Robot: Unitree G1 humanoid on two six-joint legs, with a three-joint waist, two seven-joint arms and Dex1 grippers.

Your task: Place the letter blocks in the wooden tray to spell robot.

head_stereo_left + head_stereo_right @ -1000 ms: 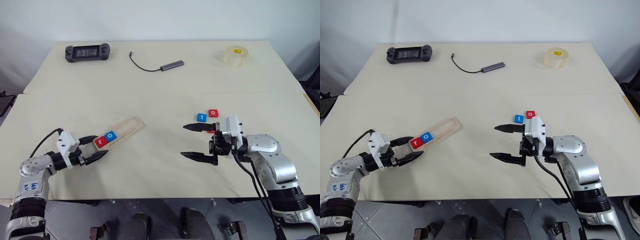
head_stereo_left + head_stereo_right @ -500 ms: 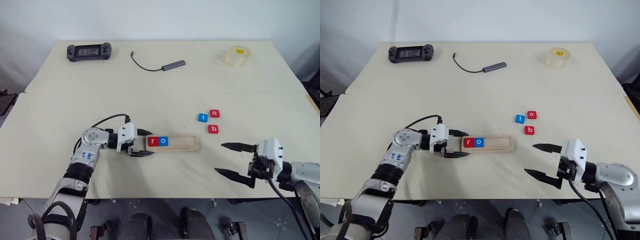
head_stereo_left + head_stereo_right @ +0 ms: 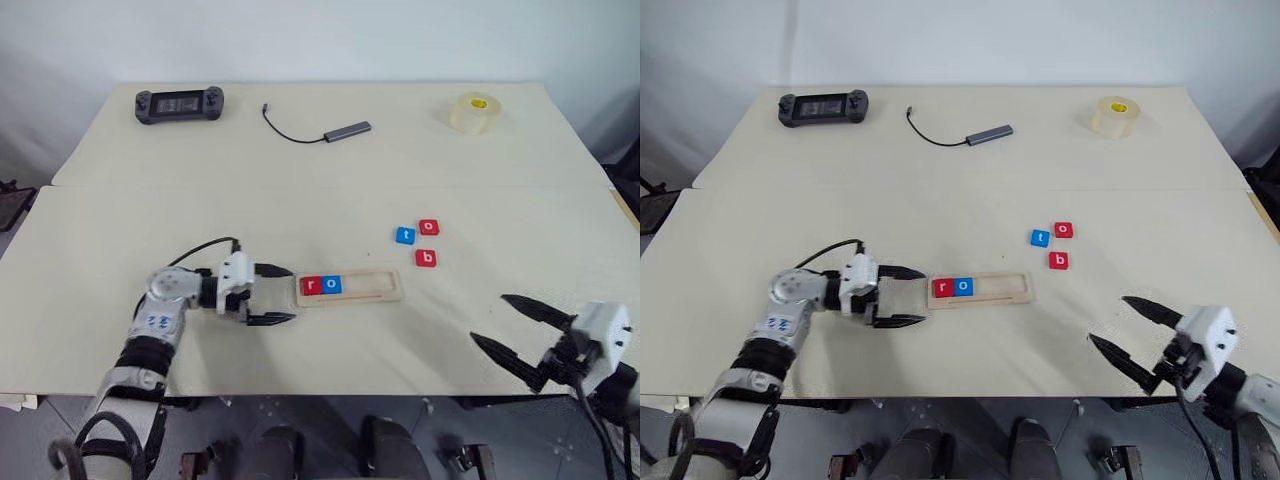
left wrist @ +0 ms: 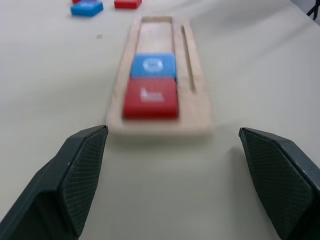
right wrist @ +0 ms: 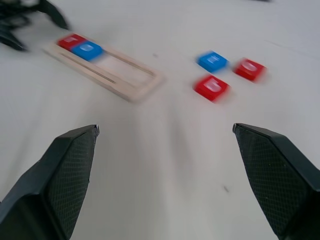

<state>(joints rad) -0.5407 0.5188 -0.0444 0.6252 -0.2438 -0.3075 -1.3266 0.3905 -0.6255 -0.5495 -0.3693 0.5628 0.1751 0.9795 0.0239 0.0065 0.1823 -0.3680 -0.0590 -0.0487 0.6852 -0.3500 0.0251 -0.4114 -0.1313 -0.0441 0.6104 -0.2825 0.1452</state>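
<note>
Wooden tray (image 3: 350,287) lies lengthwise left-right; left hand (image 3: 272,295) and right hand (image 3: 512,328) both spread

My left wrist view blurs the near end of the wooden tray (image 4: 159,125); the letter on the red block (image 4: 150,98) in it is not legible there. At that picture's top edge, a blue tile (image 4: 87,7) and a red tile (image 4: 127,3) are cut off. My right wrist view smears the three loose blocks (image 5: 227,72), letters unreadable. Both my right fingers (image 5: 270,170) run off that picture's bottom edge. In the head view my right gripper (image 3: 510,330) sits by the table's near edge, its arm cut at the corner.
</note>
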